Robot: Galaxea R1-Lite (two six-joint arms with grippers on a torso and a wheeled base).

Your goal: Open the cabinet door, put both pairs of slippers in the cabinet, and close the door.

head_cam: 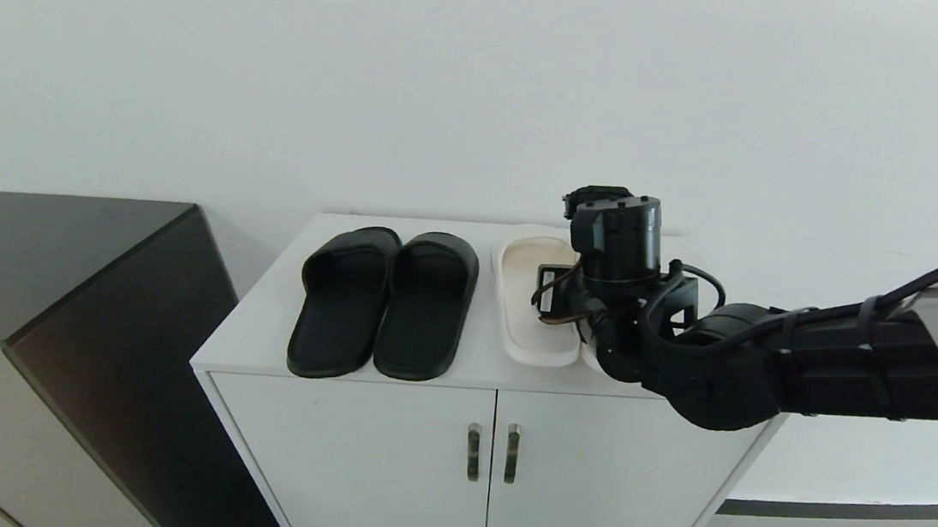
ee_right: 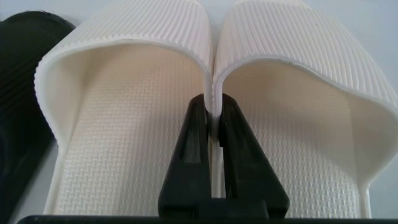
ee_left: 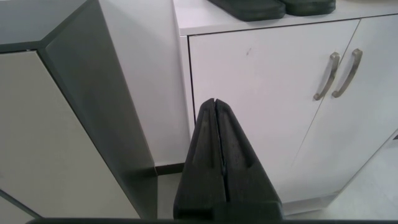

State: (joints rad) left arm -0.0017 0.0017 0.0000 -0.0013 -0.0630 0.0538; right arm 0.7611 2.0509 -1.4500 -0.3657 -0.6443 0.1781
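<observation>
A pair of black slippers (head_cam: pixel 383 303) lies on the left half of the white cabinet's top (head_cam: pixel 255 338). The white slippers (head_cam: pixel 530 304) lie side by side to their right. My right gripper (head_cam: pixel 556 302) reaches over them from the right. In the right wrist view it (ee_right: pixel 216 109) is shut on the two inner strap edges of the white slippers (ee_right: pixel 124 93), pinching them together. Both cabinet doors (head_cam: pixel 380 470) are closed, their two handles (head_cam: pixel 472 451) meeting at the middle. My left gripper (ee_left: pixel 215 106) hangs shut and empty, low in front of the cabinet's left door (ee_left: pixel 267 106).
A dark-topped cabinet (head_cam: pixel 89 279) stands close to the left of the white one, with a narrow gap between. A white wall runs behind. The black slippers (ee_right: pixel 18 93) lie right beside the gripped pair. A lower surface (head_cam: pixel 846 463) lies to the right.
</observation>
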